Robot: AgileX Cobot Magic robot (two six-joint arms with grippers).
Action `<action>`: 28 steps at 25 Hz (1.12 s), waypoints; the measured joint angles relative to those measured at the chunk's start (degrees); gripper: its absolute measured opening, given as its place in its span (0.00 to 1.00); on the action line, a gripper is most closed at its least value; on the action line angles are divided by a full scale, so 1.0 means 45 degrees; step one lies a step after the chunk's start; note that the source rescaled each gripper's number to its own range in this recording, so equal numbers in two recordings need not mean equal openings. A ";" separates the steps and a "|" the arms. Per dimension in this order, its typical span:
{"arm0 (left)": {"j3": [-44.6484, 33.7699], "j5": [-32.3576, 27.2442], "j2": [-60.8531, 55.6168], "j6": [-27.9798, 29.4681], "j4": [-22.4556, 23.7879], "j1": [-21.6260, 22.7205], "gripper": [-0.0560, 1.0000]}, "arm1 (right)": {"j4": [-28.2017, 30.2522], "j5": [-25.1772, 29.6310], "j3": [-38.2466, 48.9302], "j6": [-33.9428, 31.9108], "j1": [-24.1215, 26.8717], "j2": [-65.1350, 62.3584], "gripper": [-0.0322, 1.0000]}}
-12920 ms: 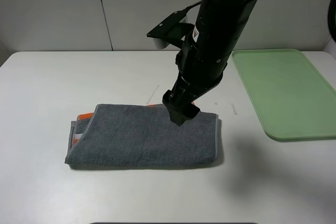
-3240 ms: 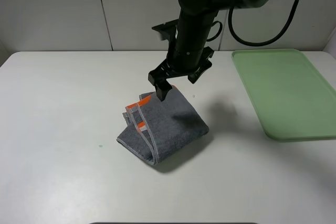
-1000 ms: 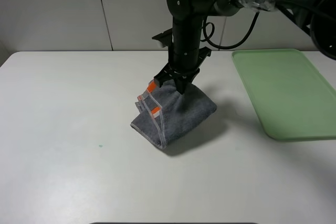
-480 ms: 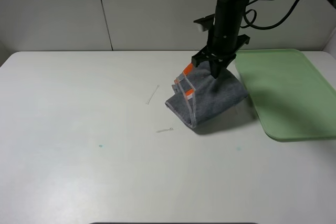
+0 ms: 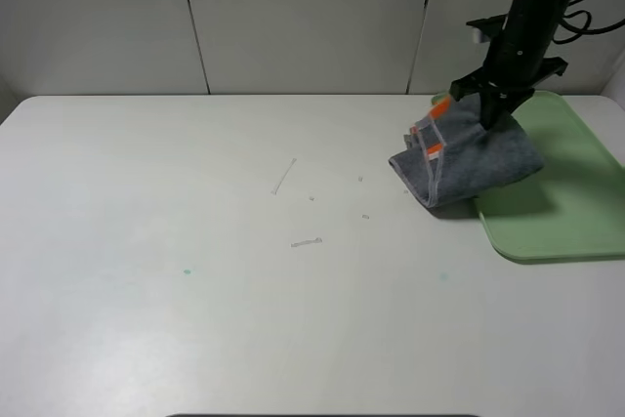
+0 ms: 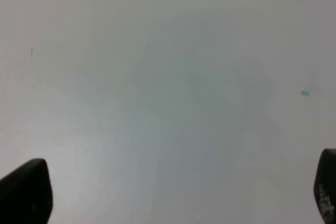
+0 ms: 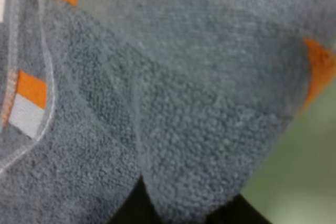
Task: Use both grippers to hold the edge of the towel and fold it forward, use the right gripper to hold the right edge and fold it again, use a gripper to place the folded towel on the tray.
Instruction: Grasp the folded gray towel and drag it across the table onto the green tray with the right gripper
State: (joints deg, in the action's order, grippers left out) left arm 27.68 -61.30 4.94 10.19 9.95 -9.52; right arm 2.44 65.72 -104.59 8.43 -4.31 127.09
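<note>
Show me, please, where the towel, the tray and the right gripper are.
towel point(image 5: 479, 158): exterior high view, on the grey body of the folded bundle.
tray point(image 5: 576, 192): exterior high view, on the bare green floor right of the towel.
right gripper point(image 5: 486, 109): exterior high view, at the fingertips pinching the towel's top.

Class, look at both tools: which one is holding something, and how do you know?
The right tool: it grips the grey towel at its top, over the tray edge. The left tool shows only bare table between its tips.

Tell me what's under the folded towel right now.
The folded towel hangs from the right gripper, straddling the tray's left rim: tray under its right part, white table under its left. Anything beneath is hidden.
</note>
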 joint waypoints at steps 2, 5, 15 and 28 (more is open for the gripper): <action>0.0000 0.0000 0.0000 0.0000 0.0000 0.0000 1.00 | -0.0187 -0.0193 0.0000 0.0223 0.0569 0.0000 0.14; 0.0000 0.0000 0.0000 0.0000 0.0000 0.0000 1.00 | -0.0542 -0.0369 0.0000 0.0551 0.1404 0.0000 0.14; 0.0000 0.0000 0.0000 0.0000 0.0000 0.0000 1.00 | -0.0542 -0.1275 0.0000 0.0889 0.2830 0.0000 0.14; 0.0000 0.0000 0.0000 0.0000 0.0000 0.0000 1.00 | -0.0203 -0.1395 0.0000 0.0240 0.2876 0.0000 0.81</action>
State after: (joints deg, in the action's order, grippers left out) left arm 27.68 -61.30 4.94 10.19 9.95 -9.52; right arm 1.52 59.44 -104.59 9.51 8.63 127.09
